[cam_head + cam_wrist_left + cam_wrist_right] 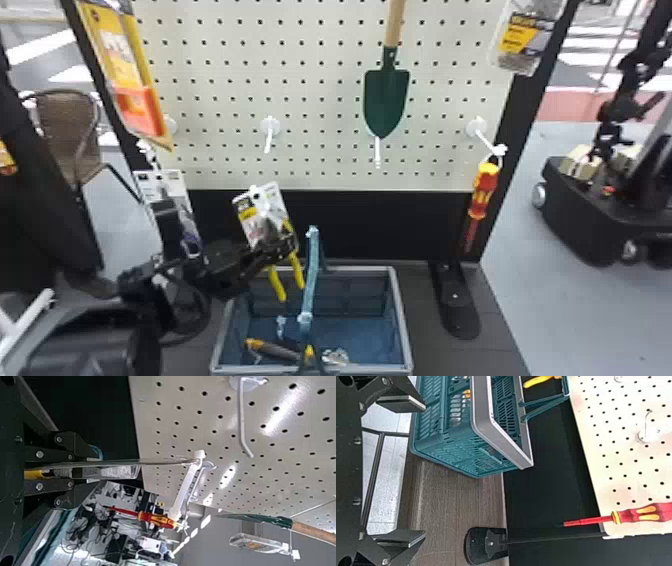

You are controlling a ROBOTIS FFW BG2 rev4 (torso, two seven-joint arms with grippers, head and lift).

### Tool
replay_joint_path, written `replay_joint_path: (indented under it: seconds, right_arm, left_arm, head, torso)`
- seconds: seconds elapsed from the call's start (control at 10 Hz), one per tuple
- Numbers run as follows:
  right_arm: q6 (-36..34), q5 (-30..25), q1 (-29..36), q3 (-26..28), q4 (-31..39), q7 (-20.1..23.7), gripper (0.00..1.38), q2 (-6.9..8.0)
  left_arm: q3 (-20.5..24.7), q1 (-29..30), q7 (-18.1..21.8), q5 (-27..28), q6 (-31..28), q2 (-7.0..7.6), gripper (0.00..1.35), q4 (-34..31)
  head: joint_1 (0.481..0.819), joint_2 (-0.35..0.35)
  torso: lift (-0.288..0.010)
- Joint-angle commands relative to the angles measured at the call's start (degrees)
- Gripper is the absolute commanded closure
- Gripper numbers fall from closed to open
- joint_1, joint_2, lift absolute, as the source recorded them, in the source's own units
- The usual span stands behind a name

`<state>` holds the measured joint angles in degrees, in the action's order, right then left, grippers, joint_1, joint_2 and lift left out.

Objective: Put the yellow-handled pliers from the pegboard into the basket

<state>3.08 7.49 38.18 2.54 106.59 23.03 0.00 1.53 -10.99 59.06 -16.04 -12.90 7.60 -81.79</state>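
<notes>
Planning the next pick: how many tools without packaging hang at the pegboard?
2: the green trowel, right of centre, and the red-yellow screwdriver, at the right edge. Others may hide behind the left arm.

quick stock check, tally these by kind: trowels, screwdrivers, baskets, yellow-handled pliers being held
trowel: 1
screwdriver: 1
basket: 1
held yellow-handled pliers: 1
total: 4

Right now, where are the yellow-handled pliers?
In the head view, the pliers are in the left gripper, at the back left of the basket, left of its raised handle.
</notes>
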Motion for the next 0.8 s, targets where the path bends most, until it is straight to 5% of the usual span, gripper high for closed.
replay_joint_path:
  seconds: [0.0,0.3,0.7]
  right_arm:
    - [0.0,0.07,0.0,0.01,0.08,0.0,0.18,0.05]
    - [0.0,0.16,0.12,0.01,-0.06,0.0,0.18,0.05]
    - [0.0,0.24,0.12,0.01,-0.06,0.0,0.18,0.05]
  left_arm:
    - [0.75,2.9,-0.17,-1.19,0.86,-0.84,1.2,-0.13]
    - [0.49,5.86,-0.43,-1.89,1.48,-2.24,1.2,-0.13]
    - [-1.62,6.1,-0.43,-2.68,0.51,-1.98,1.18,-0.13]
  head:
    - [0.549,0.0]
    - [0.549,0.0]
    - [0.549,0.0]
  torso:
    - [-0.1]
    - [-0.1]
    - [-0.1]
